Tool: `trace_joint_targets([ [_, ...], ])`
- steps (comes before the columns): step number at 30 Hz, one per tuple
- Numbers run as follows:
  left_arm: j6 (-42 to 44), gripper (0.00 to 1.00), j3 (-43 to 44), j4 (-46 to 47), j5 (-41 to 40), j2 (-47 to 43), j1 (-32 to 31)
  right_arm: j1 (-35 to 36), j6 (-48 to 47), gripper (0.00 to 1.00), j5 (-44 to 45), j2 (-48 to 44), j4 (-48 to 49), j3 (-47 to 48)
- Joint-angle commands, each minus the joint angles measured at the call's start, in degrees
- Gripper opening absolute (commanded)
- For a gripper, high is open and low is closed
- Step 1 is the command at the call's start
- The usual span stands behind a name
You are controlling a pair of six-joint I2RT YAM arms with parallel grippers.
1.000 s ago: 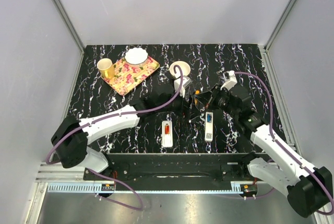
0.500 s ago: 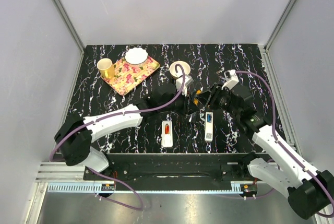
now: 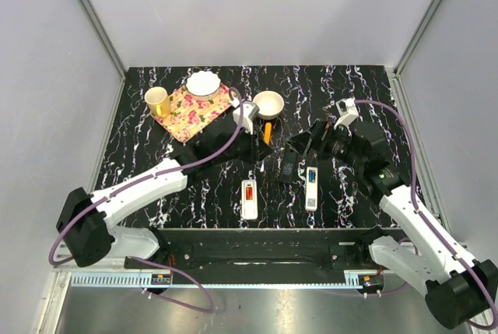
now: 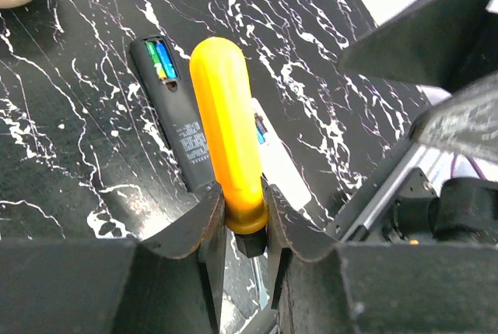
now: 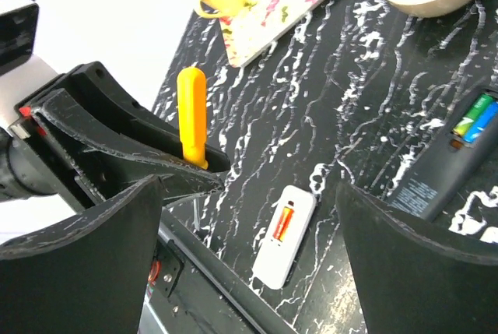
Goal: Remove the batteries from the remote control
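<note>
Resting in black remote, batteries, beyond left jaws

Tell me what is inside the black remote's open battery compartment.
Two batteries lie side by side in the black remote: one green, one blue. What lies under them is covered by the cells; the orange tool handle hides part of the remote's near end.
</note>
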Motion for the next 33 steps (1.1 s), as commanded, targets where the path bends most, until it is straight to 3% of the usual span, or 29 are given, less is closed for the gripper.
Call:
trace_joint_targets([
  [1,-0.7,0.00,-3.3,2.5,8.1,-5.6,1.9,-2.7,1.5,1.00,-13.9,1.0,8.9,1.0],
  [7,-0.6,0.00,-7.4,10.5,24.4,-10.5,2.0,-3.3,15.0,1.00,-31.2,6.3,40.1,-4.7],
  [10,-1.7,0.00,-8.7,14.4,28.2,-12.0,1.9,-3.3,20.4,0.98,-34.8,10.7,48.1,-5.2],
  [17,-2.3,0.00,-8.6,15.7,28.1,-12.0,1.9,-3.0,20.2,0.91,-35.4,9.7,47.5,-5.3],
  [24,-3.1,0.00,-7.5,17.8,28.1,-10.1,1.9,0.0,19.1,0.70,-33.8,9.5,45.9,-5.8],
  [30,-3.1,0.00,-6.8,17.8,28.0,-9.2,1.9,0.7,21.2,0.32,-30.4,9.1,47.4,-7.1],
  [33,-3.4,0.00,-7.0,18.0,27.5,-9.1,1.9,0.8,21.2,0.21,-29.8,9.2,46.6,-7.0],
])
